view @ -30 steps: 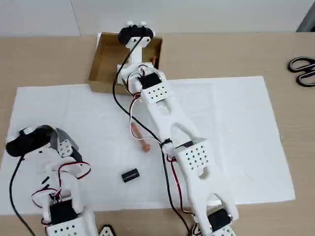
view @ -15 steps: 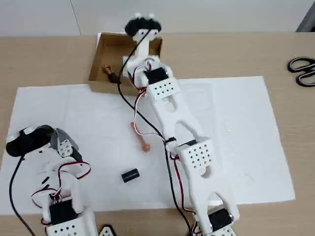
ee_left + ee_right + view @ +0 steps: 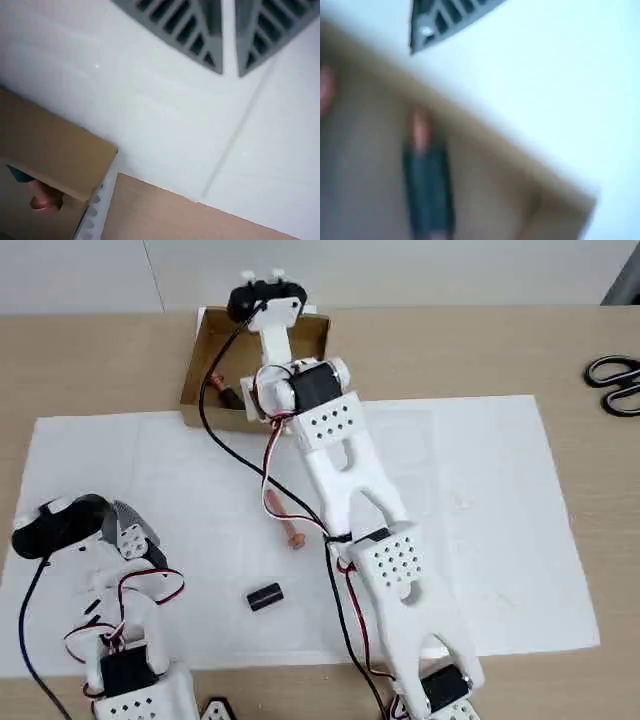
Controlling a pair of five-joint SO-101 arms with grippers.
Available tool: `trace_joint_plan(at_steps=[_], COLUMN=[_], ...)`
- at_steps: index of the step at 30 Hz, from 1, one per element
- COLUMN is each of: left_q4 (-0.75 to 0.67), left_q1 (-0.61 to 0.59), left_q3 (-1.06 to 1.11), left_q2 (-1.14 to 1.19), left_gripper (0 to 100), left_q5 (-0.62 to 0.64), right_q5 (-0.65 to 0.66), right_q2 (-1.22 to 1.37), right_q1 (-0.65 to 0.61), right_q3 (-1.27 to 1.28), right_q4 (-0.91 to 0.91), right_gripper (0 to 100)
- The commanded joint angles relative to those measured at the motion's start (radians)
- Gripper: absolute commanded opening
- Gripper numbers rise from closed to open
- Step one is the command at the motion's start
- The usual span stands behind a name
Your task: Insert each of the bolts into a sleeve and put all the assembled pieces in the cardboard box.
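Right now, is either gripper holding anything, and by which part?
Nothing is held. The left gripper is shut and empty; the right gripper's finger is clear of the piece lying in the box.

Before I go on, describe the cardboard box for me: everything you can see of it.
The cardboard box is a shallow, open-topped brown tray with low walls. It sits towards the far side of the table, its near wall at the far edge of the white paper sheet. One assembled piece, a copper-coloured bolt in a black sleeve, lies inside near the left corner. The right arm extends over its right half.
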Motion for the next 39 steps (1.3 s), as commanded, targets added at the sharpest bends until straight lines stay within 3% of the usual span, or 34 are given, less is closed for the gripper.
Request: trace_joint_plan(at_steps=[1,11,16,22,28,39], left_q4=[0.002,0.012,0.153,0.288,0.296,0.296], left_q1=[0.006,0.002,0.002,0.006,0.006,0.006], left_q3=[-0.005,-0.068,-0.154,-0.216,-0.214,-0.214], left_q2=[-0.008,-0.008,-0.008,-0.008,-0.008,-0.008], left_gripper=[1,1,1,1,1,1], left_q5=[-0.002,-0.002,-0.002,-0.003,-0.107,-0.117], right_q5=[0.009,0.014,0.014,0.014,0.011,0.008], right_q2=[-0.054,-0.056,-0.090,-0.302,-0.584,-0.835], right_q1=[-0.012,-0.045,-0.039,-0.050,-0.081,-0.203], right_q3=[-0.104,-0.103,-0.055,0.334,0.713,1.142], right_q4=[0.058,0.070,0.081,0.077,0.071,0.071], right_gripper=[19.4,19.3,17.9,3.5,3.0,2.9])
